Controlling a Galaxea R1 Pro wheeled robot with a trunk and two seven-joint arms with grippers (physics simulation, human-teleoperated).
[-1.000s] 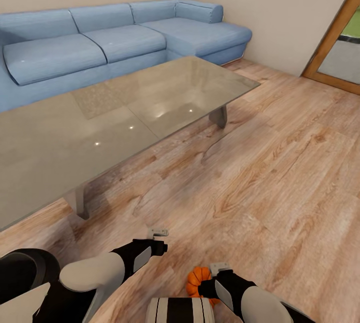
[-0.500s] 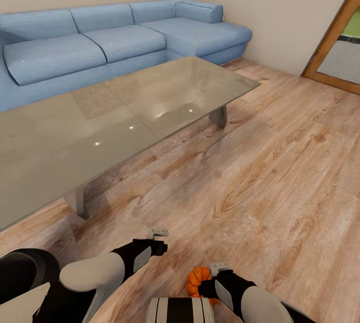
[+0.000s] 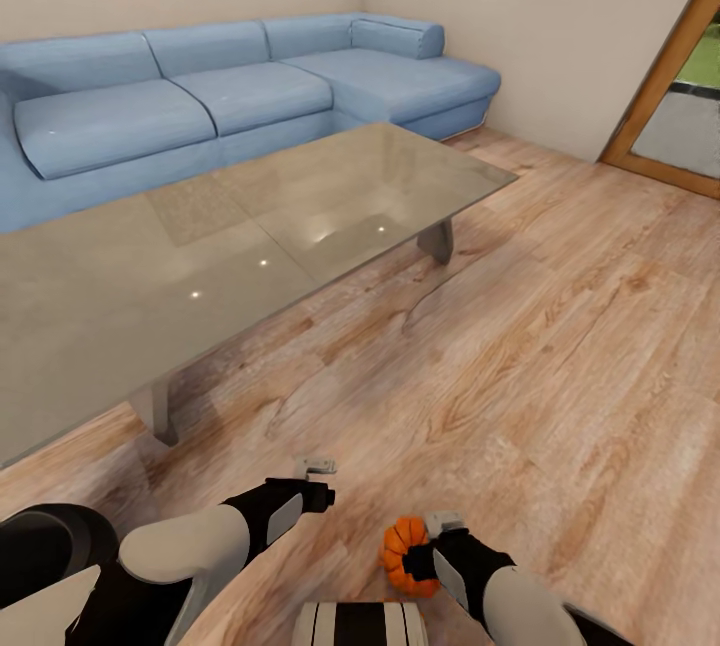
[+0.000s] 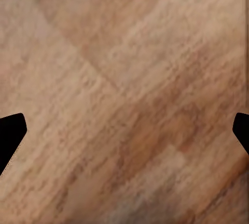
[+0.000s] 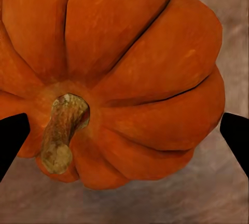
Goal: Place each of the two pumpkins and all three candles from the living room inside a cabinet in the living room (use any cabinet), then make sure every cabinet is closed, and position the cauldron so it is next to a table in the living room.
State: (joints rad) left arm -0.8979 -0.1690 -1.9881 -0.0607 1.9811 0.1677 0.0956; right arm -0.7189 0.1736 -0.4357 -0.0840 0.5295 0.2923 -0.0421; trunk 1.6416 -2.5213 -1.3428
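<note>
Your left arm reaches forward from about eight o'clock in the head view, its white forearm running into a black wrist, and the left gripper [image 3: 318, 469] points between two and three o'clock. In the left wrist view its two dark fingertips [image 4: 10, 135] sit far apart at opposite edges, nothing between them. Your right arm comes up from about five o'clock, black wrist angled toward eleven o'clock. The right gripper [image 3: 428, 538] holds a pumpkin [image 3: 404, 555], and in the right wrist view its fingertips [image 5: 11, 140] flank the fruit [image 5: 114, 73] on either side.
</note>
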